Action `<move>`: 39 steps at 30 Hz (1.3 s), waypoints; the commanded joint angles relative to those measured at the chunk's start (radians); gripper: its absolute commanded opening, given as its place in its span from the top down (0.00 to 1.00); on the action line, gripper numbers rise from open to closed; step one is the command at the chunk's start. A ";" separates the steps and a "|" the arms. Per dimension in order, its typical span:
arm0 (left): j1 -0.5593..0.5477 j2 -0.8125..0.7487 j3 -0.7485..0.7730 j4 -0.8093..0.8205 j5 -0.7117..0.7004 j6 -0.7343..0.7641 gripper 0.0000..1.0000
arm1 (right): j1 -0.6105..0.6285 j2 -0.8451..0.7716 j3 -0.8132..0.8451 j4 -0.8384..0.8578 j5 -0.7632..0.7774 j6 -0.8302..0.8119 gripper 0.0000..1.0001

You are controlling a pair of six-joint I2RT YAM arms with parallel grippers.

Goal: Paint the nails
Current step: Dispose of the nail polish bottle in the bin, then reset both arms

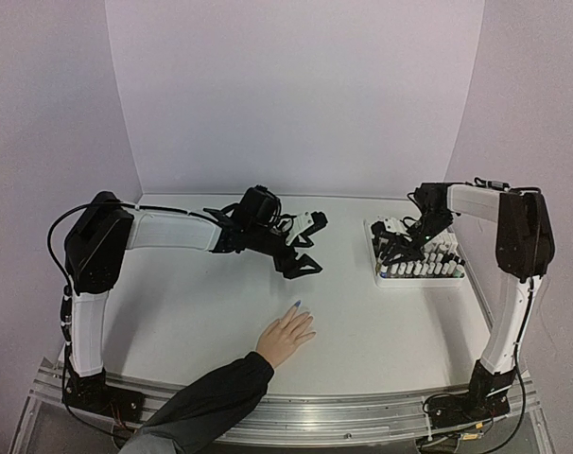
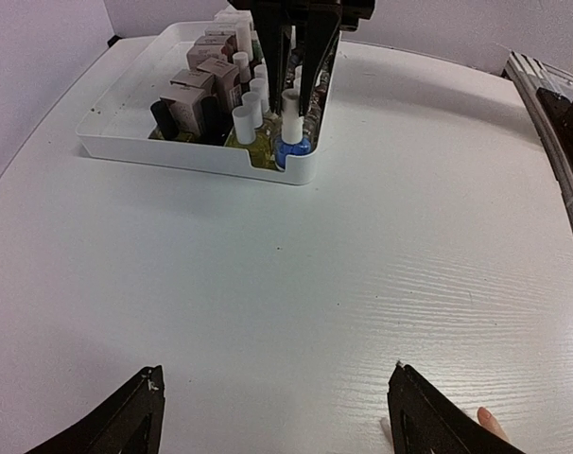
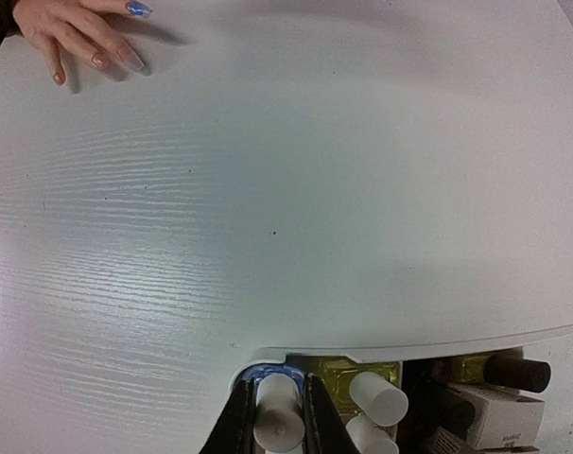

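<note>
The right wrist view cuts the hand [image 3: 78, 33] at its top-left corner. You get four fingers and no thumb. The left wrist view catches two fingertips at the bottom edge and no nail. From above, the nails [image 3: 99, 60] are too small to read apart from one blue speck. The tray [image 2: 192, 156] runs off the bottom of the right wrist view, and your right arm covers part of it from above.

The hand lies palm down on the table [image 1: 192, 303] near the front edge between the arms, in a dark sleeve [image 1: 211, 397]. One nail [image 3: 138, 9] is painted blue. The others look bare and pinkish, one of them long and pale.

Your right gripper [image 3: 277, 426] is clamped on the white cap [image 2: 291, 106] of the blue bottle [image 2: 292, 151], which stands in the tray's corner. Your left gripper [image 2: 275, 378] is spread wide, holds nothing, and sits beyond the fingertips without touching them.
</note>
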 commanded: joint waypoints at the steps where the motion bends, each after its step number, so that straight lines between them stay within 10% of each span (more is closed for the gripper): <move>1: 0.008 0.014 0.043 -0.009 0.020 -0.015 0.19 | -0.002 0.001 -0.023 0.001 0.010 -0.019 0.64; 14: 0.008 0.002 0.039 -0.008 0.023 -0.017 0.19 | 0.016 -0.116 -0.031 0.022 -0.014 0.032 0.04; 23: 0.048 -0.067 0.104 0.025 -0.080 -0.104 0.18 | 0.016 -0.312 0.006 0.129 -0.069 0.644 0.02; 28: 0.108 -0.146 0.082 0.006 -0.228 -0.163 0.15 | -0.025 -0.417 -0.018 0.277 0.514 1.315 0.02; 39: 0.392 -0.576 -0.337 0.005 -0.270 -0.307 0.11 | -0.217 -0.910 -0.596 0.382 0.626 1.708 0.02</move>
